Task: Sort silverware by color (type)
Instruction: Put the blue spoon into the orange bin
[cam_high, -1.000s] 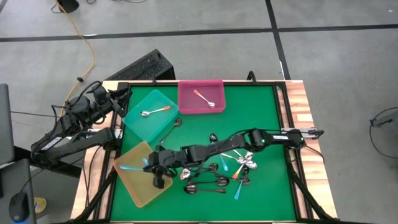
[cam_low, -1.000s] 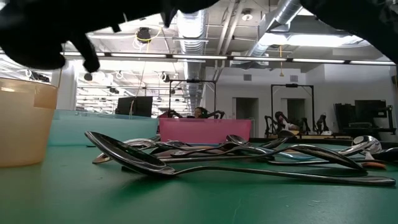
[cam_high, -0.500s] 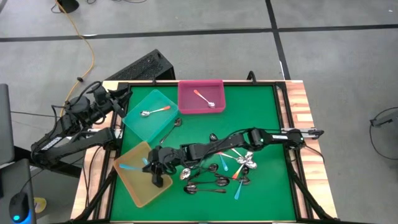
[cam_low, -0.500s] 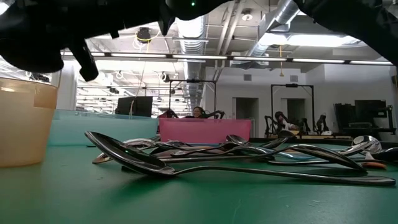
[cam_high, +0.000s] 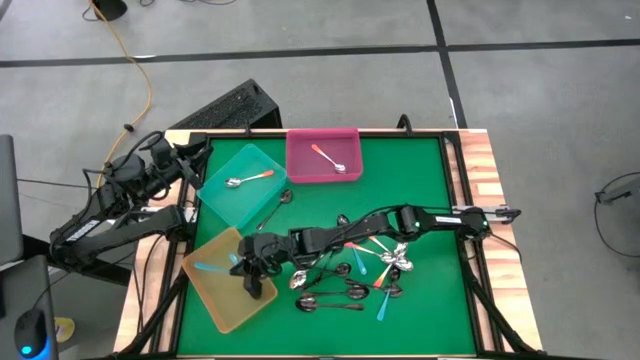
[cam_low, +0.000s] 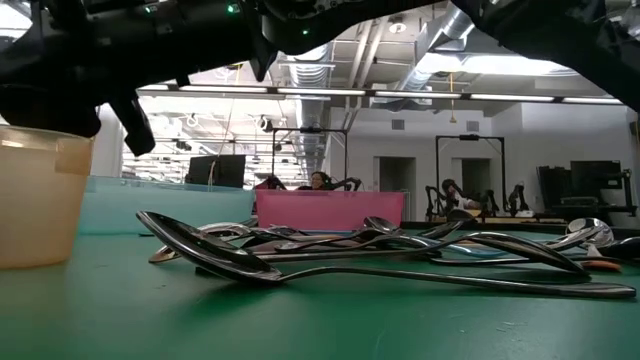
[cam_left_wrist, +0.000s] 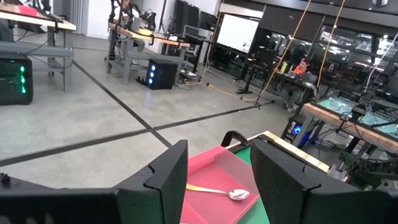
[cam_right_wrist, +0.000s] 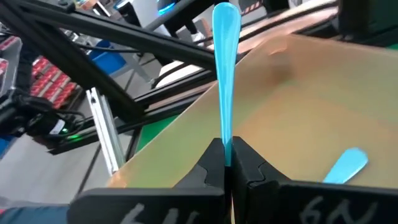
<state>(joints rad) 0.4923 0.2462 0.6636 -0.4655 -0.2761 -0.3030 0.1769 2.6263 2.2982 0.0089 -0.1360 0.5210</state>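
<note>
Blue-handled spoon (cam_right_wrist: 225, 74) is pinched in the right gripper (cam_right_wrist: 227, 163) over the yellow tray (cam_high: 205, 290) at bench left-near; release should be made low, beside the blue spoon (cam_right_wrist: 348, 167) already inside.

Both robot arms are dark, almost black. The right arm (cam_high: 400, 225) is long and thin, made of round joined parts, with a small green light. The left arm (cam_high: 120, 205) is chunky, with black cables looped around it and blocky black fingers (cam_left_wrist: 163, 186).
</note>
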